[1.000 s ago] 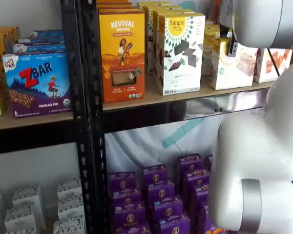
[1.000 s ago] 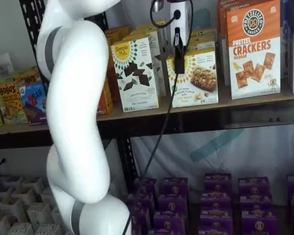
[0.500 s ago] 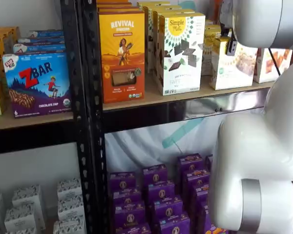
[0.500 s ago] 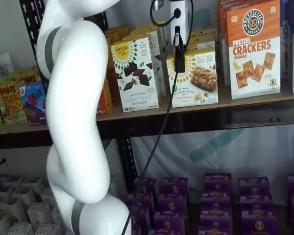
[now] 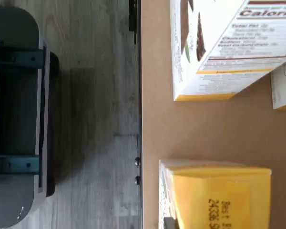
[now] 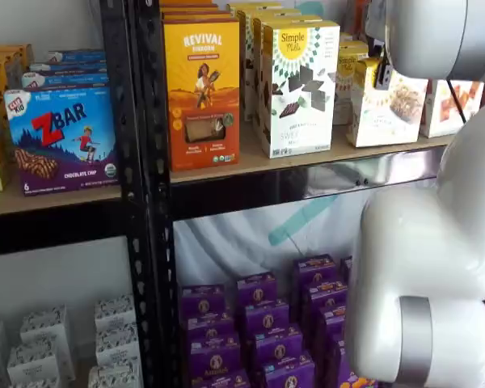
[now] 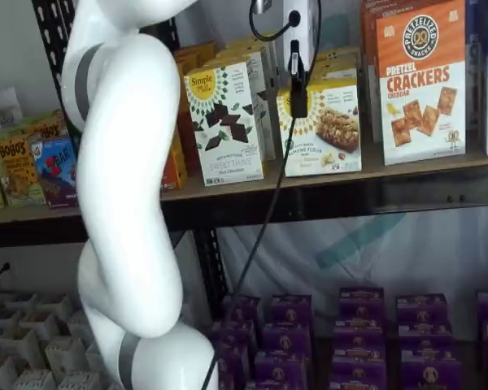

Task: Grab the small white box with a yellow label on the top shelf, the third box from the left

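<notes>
Looking down in the wrist view: yellow top flap of the small white box [image 5: 219,195] sits right under the camera, on the tan board of the top shelf [image 5: 200,129], w/ the taller white carton [image 5: 229,47] standing just beside it and grey floor past the black front rail. Gripper itself is barely visible here.

In a shelf view the gripper [image 6: 383,74] shows as one black finger on the small white box [image 6: 386,101], at its upper left front; the box looks a bit tilted, top leaning back, prob. because it's pinched near the top. The Simple Mills chocolate carton [image 6: 299,87] stands to its left, the cracker carton [image 6: 453,105] to its right.

In a shelf view from the other side, the gripper [image 7: 298,85] hangs down w/ cable beside it, black finger pressed on the box [image 7: 324,128] near its sunburst logo. No gap visible; the gripper is closed on the box, approx. at its top edge. Box base is near the shelf [image 7: 325,183] board; can't tell if touching.
</notes>
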Motion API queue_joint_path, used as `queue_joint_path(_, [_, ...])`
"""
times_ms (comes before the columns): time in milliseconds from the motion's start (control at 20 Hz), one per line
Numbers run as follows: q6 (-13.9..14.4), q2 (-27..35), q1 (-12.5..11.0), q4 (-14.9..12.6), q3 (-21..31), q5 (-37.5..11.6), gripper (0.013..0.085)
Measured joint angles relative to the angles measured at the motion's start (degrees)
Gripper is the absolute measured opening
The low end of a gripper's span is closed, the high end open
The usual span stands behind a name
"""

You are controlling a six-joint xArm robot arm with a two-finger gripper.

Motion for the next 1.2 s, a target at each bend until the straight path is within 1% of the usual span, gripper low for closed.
queue_joint_path(200, [0.0, -0.1, 0.0, -0.5, -0.3, 0.7, 0.029])
queue_joint_path(400, [0.0, -1.2, 0.2, -1.1, 0.5, 1.1, 0.029])
queue_joint_path(600, [0.0, -2.9, 0.2, -1.6, 1.6, 2.8, 0.029])
queue_joint_path(900, [-0.5, -4.8, -0.5, -1.6, 2.3, 5.6, 0.029])
queue_joint_path(1200, [-1.2, -8.5, -1.0, -2.5, 5.0, 7.5, 0.029])
